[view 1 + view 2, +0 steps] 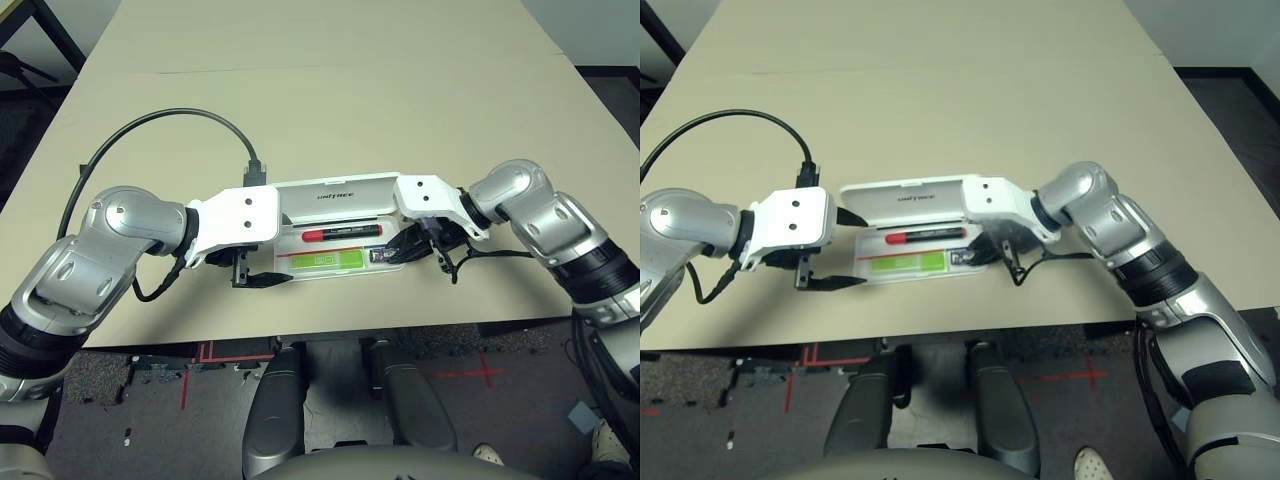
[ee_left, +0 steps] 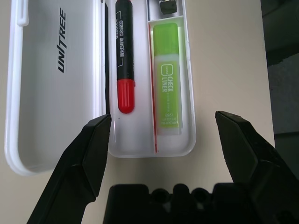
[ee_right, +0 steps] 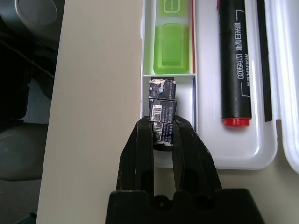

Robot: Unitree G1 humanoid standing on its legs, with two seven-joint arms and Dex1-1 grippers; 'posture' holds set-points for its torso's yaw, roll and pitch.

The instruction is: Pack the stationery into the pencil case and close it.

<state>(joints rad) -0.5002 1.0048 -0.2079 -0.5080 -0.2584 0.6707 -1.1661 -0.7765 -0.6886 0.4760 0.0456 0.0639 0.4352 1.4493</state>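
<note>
Beige table (image 1: 400, 90), right jaws pinching dark piece (image 3: 161, 109), left jaws wide

- Table (image 1: 420, 90): beige top, faint seam running across the far part, front edge nearest the robot.
- Case (image 1: 335, 195): white, lying flat on the table near the front edge, open. Lid folded back on the far side, logo text up.
- Case tray sits on the near side of the lid, long side along the table's front edge.
- Cable (image 1: 160, 125): black, loops over the table's left part from the left edge to a plug on the left gripper. It arches above the top.
</note>
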